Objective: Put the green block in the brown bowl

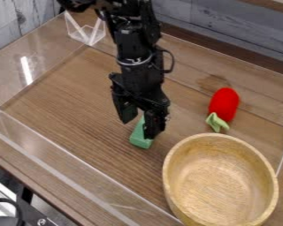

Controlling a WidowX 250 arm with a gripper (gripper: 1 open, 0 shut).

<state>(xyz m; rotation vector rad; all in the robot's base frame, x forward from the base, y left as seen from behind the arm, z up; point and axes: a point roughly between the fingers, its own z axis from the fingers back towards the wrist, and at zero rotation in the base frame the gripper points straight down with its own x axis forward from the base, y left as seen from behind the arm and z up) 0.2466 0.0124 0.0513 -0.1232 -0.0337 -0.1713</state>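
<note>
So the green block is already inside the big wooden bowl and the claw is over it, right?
Not quite. In the camera view the green block lies on the table, left of the brown bowl, which holds nothing. The open end effector is indeed right over the block.

Soft, even daylight; faint glare on clear walls (38,62); slightly blurry, low-resolution.
</note>
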